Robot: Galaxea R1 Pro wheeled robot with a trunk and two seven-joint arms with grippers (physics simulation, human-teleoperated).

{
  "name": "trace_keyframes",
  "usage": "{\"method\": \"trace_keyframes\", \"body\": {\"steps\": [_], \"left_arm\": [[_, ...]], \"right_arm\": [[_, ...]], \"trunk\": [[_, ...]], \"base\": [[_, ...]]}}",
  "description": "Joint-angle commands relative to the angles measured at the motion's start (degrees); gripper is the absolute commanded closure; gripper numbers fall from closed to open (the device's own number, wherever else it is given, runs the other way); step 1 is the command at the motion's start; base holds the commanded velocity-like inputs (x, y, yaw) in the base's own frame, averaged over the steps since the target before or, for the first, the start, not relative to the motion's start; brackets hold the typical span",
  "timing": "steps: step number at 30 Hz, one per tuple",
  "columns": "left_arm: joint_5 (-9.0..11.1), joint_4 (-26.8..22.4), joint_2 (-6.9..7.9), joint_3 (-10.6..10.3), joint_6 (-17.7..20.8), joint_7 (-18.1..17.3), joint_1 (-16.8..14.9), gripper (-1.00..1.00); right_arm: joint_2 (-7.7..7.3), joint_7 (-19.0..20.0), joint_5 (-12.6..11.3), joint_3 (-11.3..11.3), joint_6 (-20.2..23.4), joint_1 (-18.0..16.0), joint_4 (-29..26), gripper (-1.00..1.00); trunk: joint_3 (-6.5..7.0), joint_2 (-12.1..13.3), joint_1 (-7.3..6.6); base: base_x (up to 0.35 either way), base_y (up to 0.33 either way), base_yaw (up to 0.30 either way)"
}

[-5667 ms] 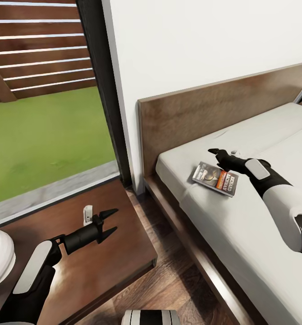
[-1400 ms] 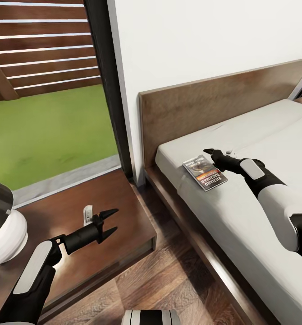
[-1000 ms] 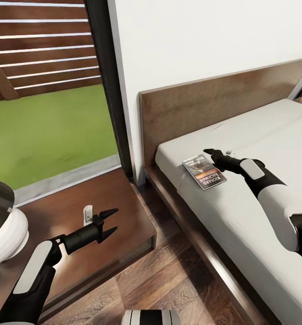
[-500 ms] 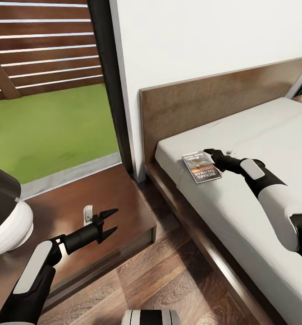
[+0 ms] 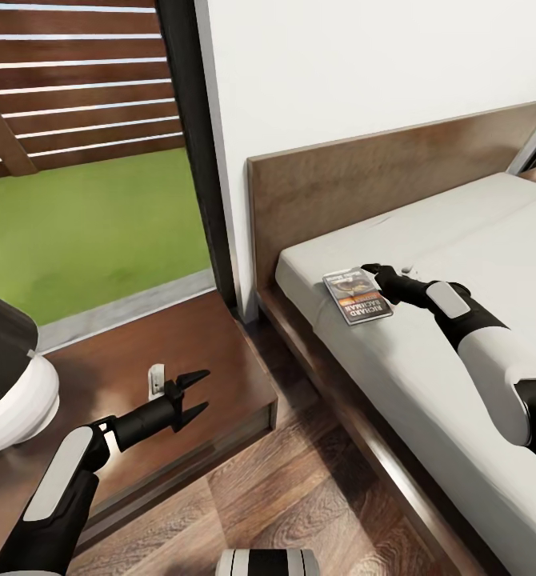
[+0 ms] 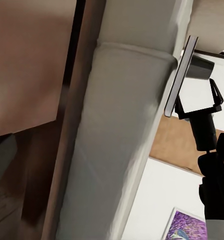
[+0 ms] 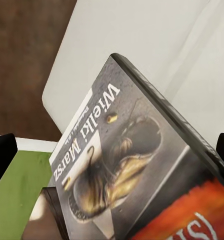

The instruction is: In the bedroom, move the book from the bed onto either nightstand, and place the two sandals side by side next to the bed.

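The book (image 5: 356,294), grey-covered with an orange band, is on the off-white mattress of the bed (image 5: 428,384) near its head-end corner. My right gripper (image 5: 378,276) is open at the book's far edge. From the side, one fingertip (image 6: 213,94) is above the book (image 6: 181,75) and the other is beside its end. The cover (image 7: 127,165) lies close up between the dark fingertips (image 7: 1,155). My left gripper (image 5: 194,392) hangs open and empty over the nightstand (image 5: 220,344). The sandals are out of view.
A white lamp base with a dark shade (image 5: 8,384) and a small white object (image 5: 155,379) stand on the nightstand. The dark headboard (image 5: 340,192) backs the bed. A black-framed window (image 5: 84,216) shows grass and a fence. A strip of wood floor (image 5: 300,496) separates nightstand and bed.
The camera has swung slightly, shifting the whole picture. Against my right gripper the book has turned and slid closer to the mattress corner. Almost nothing differs over the last half second.
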Motion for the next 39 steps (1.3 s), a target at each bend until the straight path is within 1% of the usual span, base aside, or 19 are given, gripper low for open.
{"method": "trace_keyframes", "body": {"steps": [1, 19, 39], "left_arm": [[0.6, -0.04, -0.01, 0.06, 0.22, 0.59, -0.04, -1.0], [0.59, -0.04, -0.01, 0.06, 0.22, 0.59, -0.07, -1.0], [0.59, -0.04, -0.01, 0.06, 0.27, 0.62, -0.01, -1.0]], "right_arm": [[-0.07, 0.14, -0.24, 0.48, 0.02, -0.04, 0.01, -1.0], [-0.08, 0.14, -0.24, 0.66, 0.0, -0.05, 0.03, -1.0], [-0.08, 0.14, -0.3, 0.63, 0.02, -0.06, 0.01, -1.0]], "trunk": [[-0.04, -0.02, -0.01], [-0.04, -0.02, -0.01], [-0.04, -0.02, -0.01]], "base": [[0.0, 0.0, 0.0], [-0.001, 0.0, 0.0], [-0.045, 0.036, 0.0]]}}
